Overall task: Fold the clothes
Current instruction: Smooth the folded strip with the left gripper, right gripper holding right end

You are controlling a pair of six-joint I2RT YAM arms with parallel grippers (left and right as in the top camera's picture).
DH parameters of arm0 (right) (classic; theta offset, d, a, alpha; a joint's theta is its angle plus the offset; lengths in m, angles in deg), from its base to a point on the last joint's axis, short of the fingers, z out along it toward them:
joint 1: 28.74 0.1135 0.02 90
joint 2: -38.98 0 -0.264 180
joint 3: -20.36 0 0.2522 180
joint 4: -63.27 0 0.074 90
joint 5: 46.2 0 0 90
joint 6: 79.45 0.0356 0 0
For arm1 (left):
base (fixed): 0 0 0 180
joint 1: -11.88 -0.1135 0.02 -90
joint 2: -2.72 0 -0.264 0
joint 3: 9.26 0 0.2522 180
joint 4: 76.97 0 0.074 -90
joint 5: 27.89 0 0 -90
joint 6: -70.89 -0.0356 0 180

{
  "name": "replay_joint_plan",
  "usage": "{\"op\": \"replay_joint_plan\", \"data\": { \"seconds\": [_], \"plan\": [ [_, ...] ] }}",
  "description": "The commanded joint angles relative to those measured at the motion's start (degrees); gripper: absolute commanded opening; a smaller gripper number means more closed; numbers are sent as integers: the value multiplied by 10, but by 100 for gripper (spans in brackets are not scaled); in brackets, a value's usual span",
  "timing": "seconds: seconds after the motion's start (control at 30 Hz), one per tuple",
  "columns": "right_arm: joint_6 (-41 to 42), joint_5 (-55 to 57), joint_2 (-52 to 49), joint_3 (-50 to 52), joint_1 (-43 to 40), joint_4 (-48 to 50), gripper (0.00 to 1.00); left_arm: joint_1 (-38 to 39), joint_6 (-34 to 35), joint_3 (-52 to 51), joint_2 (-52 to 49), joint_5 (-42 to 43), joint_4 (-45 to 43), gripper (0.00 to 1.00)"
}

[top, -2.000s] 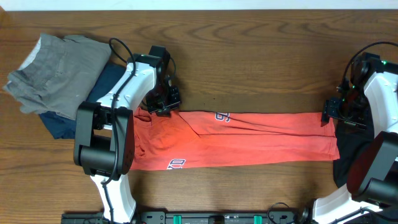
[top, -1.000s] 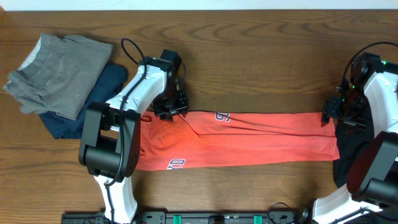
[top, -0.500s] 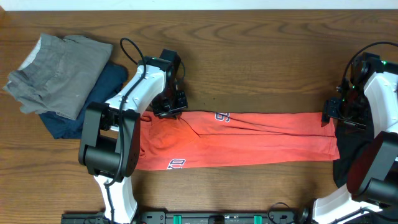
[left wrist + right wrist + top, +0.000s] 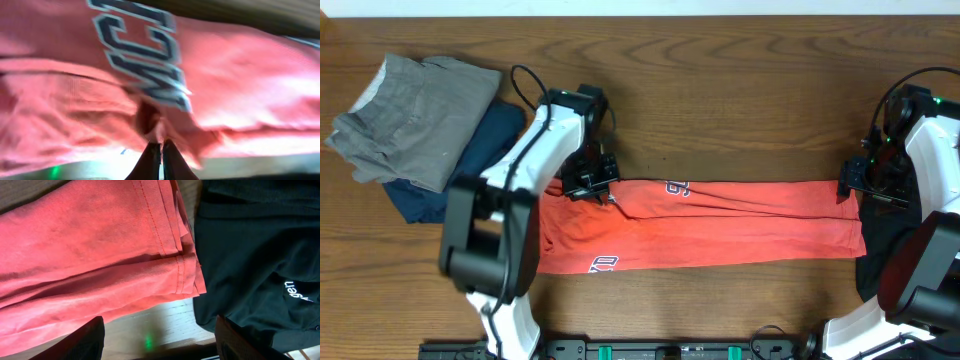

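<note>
A coral-red T-shirt (image 4: 720,225) lies folded into a long, narrow strip across the middle of a wooden table (image 4: 740,100), its long edges running from side to side. Beyond its far edge the wood is bare all the way to the back of the table, leaving wide room between the two arms. At the far-left corner sits a heap of a grey garment (image 4: 410,115) on a navy garment (image 4: 485,150), well apart from the strip. The left gripper (image 4: 588,186) is raised over the shirt's far part near its left end, its fingers (image 4: 152,160) pressed together and pinching a bunched fold of the red cloth (the wrist view there is blurred). The right gripper (image 4: 850,185) sits at the far right corner of the strip, jaws spread wide with nothing between them, the stitched hem just below. That right end touches a black garment (image 4: 250,255) with small white print.
</note>
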Motion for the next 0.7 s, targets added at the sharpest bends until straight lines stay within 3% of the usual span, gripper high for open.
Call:
{"op": "replay_joint_plan", "data": {
  "seconds": [0.0, 0.33, 0.37, 0.43, 0.47, 0.67],
  "plan": [
    [-7, -2, 6, 3, -1, 1, 69, 34, -8, 16, 49, 11, 5, 6],
    [-7, -2, 6, 3, -1, 1, 69, 148, 8, -18, 50, 6, -12, 7],
    [-7, -2, 6, 3, -1, 1, 69, 156, 9, -19, 50, -3, -16, 17],
    [-7, -2, 6, 3, -1, 1, 68, 164, 10, -19, 50, -21, -21, 62],
    [-7, -2, 6, 3, -1, 1, 69, 165, 10, -19, 50, -22, -24, 69],
    [-7, -3, 6, 3, -1, 0, 69, 141, 10, -19, 50, -56, -16, 72]
  ]
}}
